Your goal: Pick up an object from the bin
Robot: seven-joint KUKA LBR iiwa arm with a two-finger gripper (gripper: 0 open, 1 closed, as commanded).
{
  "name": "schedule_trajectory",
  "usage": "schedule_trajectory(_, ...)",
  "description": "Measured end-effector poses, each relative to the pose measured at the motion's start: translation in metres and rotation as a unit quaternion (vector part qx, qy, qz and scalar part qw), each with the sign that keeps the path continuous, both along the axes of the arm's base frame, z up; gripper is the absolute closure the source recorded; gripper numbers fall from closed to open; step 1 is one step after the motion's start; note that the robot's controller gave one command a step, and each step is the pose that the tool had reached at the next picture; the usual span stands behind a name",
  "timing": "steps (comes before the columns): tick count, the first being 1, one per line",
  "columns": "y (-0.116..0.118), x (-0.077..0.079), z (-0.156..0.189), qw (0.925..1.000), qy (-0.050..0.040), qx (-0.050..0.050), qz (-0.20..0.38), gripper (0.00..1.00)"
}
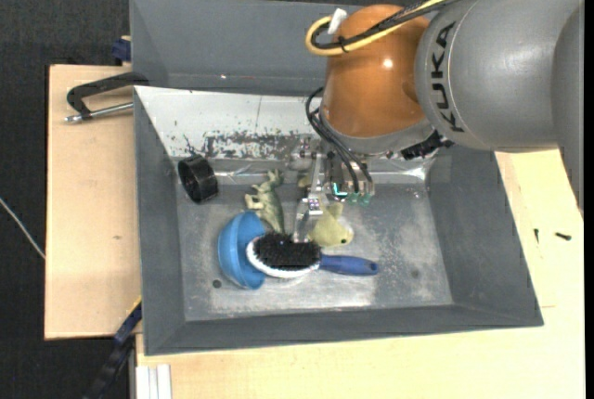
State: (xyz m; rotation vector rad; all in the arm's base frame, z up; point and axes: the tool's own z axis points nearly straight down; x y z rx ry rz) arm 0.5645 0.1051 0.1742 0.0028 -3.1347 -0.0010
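Note:
My gripper [314, 207] hangs low in the middle of the bin, under the arm's orange cover. Its tip is just above a brush with a white head, black bristles [283, 254] and a blue handle, which lies on the bin floor. A pale yellow lump [331, 230] sits right beside the gripper's tip on its right, touching or nearly so. A pale greenish toy figure [265, 200] lies just to the gripper's left. Nothing can be made out held in the gripper.
A rounded blue piece [234, 250] lies against the brush head on its left. A black cylinder [197, 179] stands near the bin's left wall. The arm and its cables cover the bin's upper right; bare floor shows at the right front.

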Motion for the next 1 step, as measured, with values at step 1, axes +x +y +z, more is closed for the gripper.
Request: schedule_trajectory(1, 0.0305, -0.0601, -0.1031, 0.9938, -0.0073, 0.001, 0.111, 0.00)
